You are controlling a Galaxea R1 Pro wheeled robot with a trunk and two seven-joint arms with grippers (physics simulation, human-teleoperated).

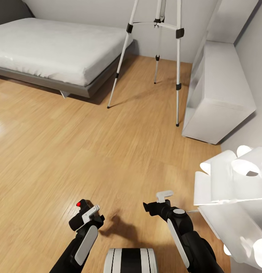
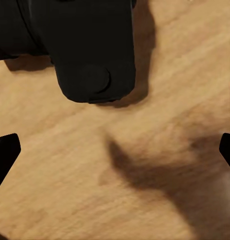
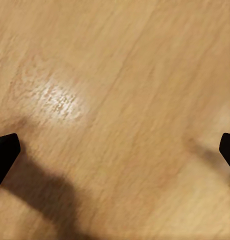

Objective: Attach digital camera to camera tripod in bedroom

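The digital camera (image 1: 78, 212), small and black with a red dot on top, is low in the head view, right beside my left gripper (image 1: 93, 214). In the left wrist view the camera (image 2: 92, 45) appears to lie on the wood floor with a tight shadow, off to one side of the line between the fingertips. The left gripper (image 2: 115, 150) is open, its tips far apart with only floor between them. My right gripper (image 1: 161, 199) is open too, and over bare floor (image 3: 115, 150). The camera tripod (image 1: 178, 57) stands ahead near the far wall; its head is cut off by the frame.
A grey bed (image 1: 51, 49) with a white mattress fills the far left. A white cabinet (image 1: 222, 87) stands along the right wall past the tripod. White rounded shapes on a white shelf (image 1: 237, 178) sit close at my right. Wood floor (image 1: 108, 144) stretches between me and the tripod.
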